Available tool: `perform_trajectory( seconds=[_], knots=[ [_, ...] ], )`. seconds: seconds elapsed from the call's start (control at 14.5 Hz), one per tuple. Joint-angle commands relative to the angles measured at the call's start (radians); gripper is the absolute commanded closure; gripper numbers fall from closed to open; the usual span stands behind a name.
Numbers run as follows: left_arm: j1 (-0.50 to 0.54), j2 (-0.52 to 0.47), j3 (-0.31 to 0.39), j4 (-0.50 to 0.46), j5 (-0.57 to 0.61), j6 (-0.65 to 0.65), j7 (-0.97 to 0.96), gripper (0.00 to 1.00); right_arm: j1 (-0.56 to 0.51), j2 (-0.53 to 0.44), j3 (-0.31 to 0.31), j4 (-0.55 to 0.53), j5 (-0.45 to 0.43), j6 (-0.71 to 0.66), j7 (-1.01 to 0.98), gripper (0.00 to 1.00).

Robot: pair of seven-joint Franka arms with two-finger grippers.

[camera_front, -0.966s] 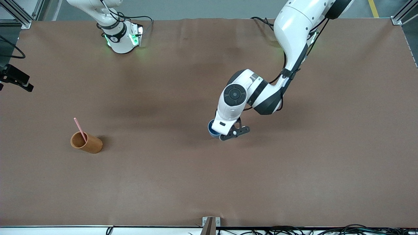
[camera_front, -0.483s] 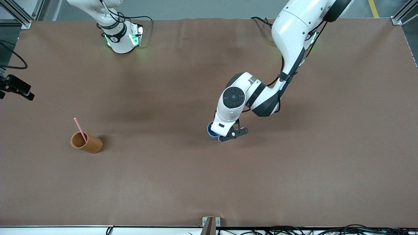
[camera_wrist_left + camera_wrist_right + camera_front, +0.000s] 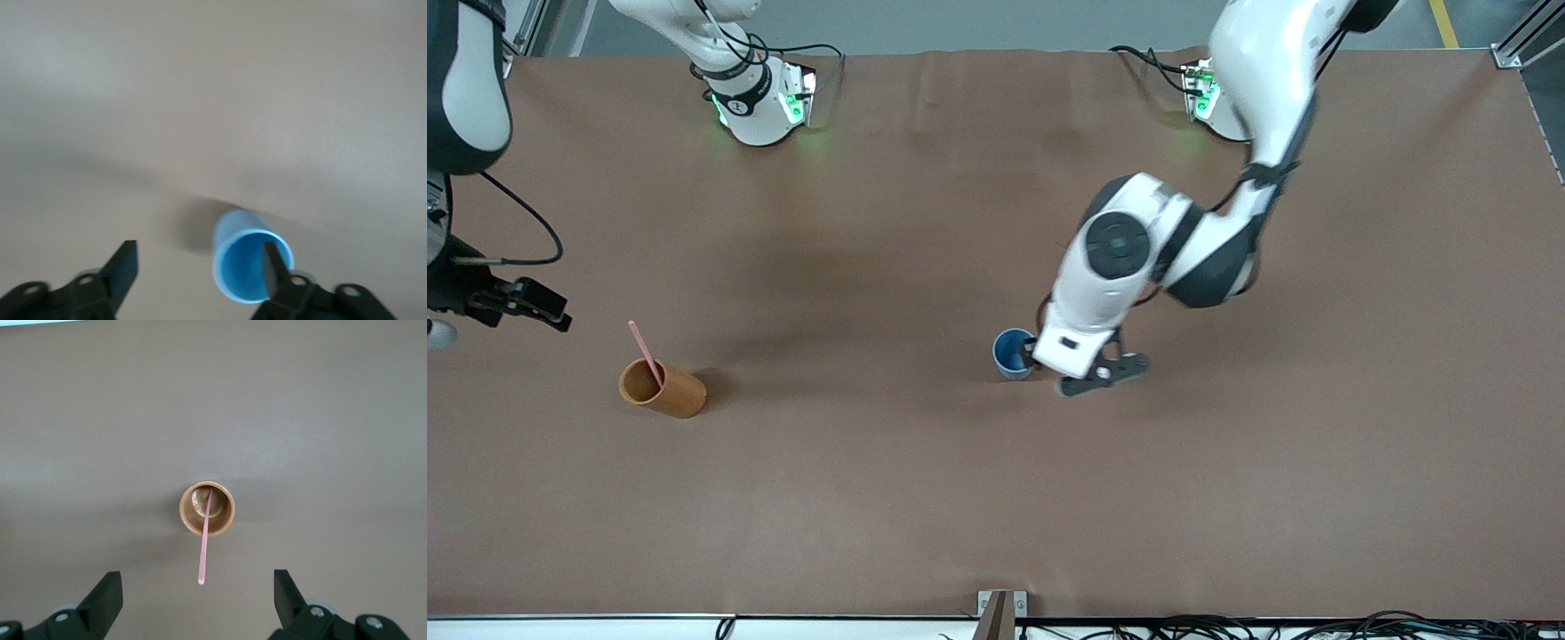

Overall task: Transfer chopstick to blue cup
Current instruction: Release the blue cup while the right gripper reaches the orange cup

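Observation:
The pale pink chopstick [image 3: 644, 342] stands tilted in an orange-brown cup [image 3: 663, 389] toward the right arm's end of the table. It also shows in the right wrist view [image 3: 203, 547], below my right gripper [image 3: 197, 599], which is open and empty. In the front view the right gripper [image 3: 520, 300] is up in the air at the table's edge, beside that cup. The blue cup [image 3: 1013, 353] stands upright near the table's middle. My left gripper [image 3: 1092, 372] is open and empty just beside it. In the left wrist view one finger [image 3: 275, 263] overlaps the blue cup's [image 3: 243, 267] rim.
The brown table cover [image 3: 871, 498] is bare around both cups. The arms' bases [image 3: 758, 107] stand along the table's edge farthest from the front camera. A metal bracket [image 3: 1000, 609] sits at the near edge.
My left gripper has moved off the blue cup toward the left arm's end, and the cup now shows whole. My right arm has swung in nearer to the orange-brown cup.

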Motion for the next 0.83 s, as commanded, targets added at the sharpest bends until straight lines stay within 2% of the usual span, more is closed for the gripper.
perform_trajectory(
  seconds=[0.0,0.41,0.55,0.76],
  knots=[
    [0.114,-0.145,-0.014,-0.037,-0.017,-0.137,0.207,0.0,-0.003,0.046,0.008,-0.007,0.016,0.047,0.002,0.0],
    [0.352,-0.333,-0.017,-0.043,-0.052,-0.329,0.732,0.0,0.007,0.166,0.011,-0.007,0.014,0.154,0.002,0.0],
    [0.4,-0.398,-0.016,-0.055,-0.052,-0.381,0.833,0.0,0.009,0.19,0.011,-0.009,0.014,0.18,0.002,0.01],
    [0.426,-0.556,-0.008,-0.145,-0.04,-0.452,0.959,0.0,0.006,0.192,0.011,-0.062,0.014,0.186,0.002,0.04]
  ],
)
